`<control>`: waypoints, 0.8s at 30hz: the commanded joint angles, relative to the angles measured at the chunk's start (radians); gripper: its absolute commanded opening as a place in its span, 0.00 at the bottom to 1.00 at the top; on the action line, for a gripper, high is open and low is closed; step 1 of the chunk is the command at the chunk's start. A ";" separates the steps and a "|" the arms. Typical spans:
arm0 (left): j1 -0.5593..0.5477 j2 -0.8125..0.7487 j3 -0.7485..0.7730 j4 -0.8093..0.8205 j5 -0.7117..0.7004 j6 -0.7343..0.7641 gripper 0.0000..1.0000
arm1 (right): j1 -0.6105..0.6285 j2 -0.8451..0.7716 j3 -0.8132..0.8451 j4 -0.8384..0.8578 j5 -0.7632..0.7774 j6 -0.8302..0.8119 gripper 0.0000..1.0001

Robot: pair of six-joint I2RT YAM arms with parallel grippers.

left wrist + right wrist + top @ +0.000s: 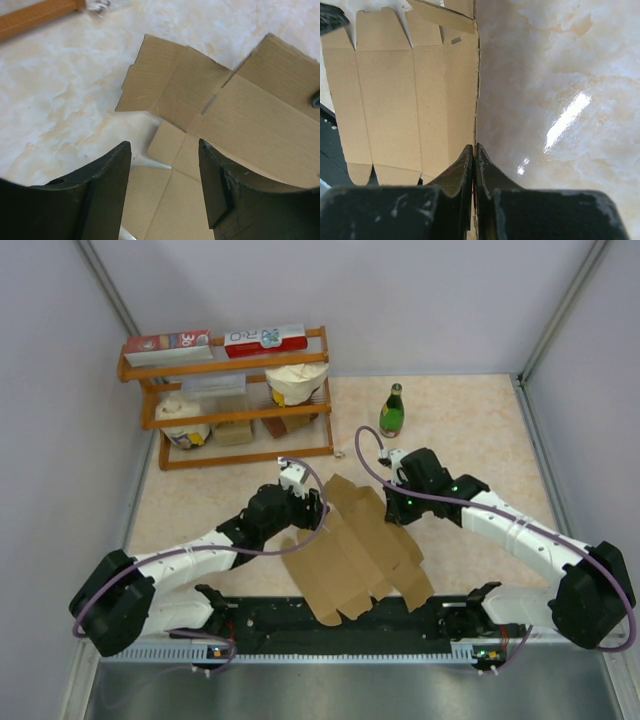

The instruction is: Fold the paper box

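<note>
the paper box (350,540) looks light and floppy at its creases; best grasped by a flap edge. the right gripper (474,148) is pinched tight on its edge, and the left gripper (164,145) gapes empty.

Bare desk (470,430) lies open right of the green bottle (391,410) and in the strip in front of the wooden shelf (250,454) (its goods (295,382) crowd the far-left corner), room enough for a gripper to pass. The flat paper box (350,550) fills the middle of the desk, with the left gripper (300,502) over its left flaps, jaws apart, and the right gripper (400,508) with jaws closed on its right edge. Walls (60,390) hem the desk on three sides.
</note>
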 commanded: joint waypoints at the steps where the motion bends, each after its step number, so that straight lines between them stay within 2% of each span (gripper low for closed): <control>1: 0.053 0.061 0.013 0.088 0.231 0.014 0.59 | 0.012 -0.003 0.065 -0.011 0.021 -0.031 0.00; 5: 0.115 0.141 0.036 0.126 0.396 0.031 0.59 | 0.014 -0.001 0.065 -0.016 0.013 -0.040 0.00; 9: 0.144 0.235 0.103 0.070 0.492 0.086 0.58 | 0.014 -0.001 0.068 -0.017 0.010 -0.043 0.00; 15: 0.178 0.336 0.146 0.117 0.620 0.111 0.59 | 0.014 0.000 0.069 -0.024 -0.005 -0.052 0.00; 24: 0.188 0.448 0.234 -0.018 0.586 0.169 0.59 | 0.014 -0.001 0.066 -0.028 -0.013 -0.057 0.00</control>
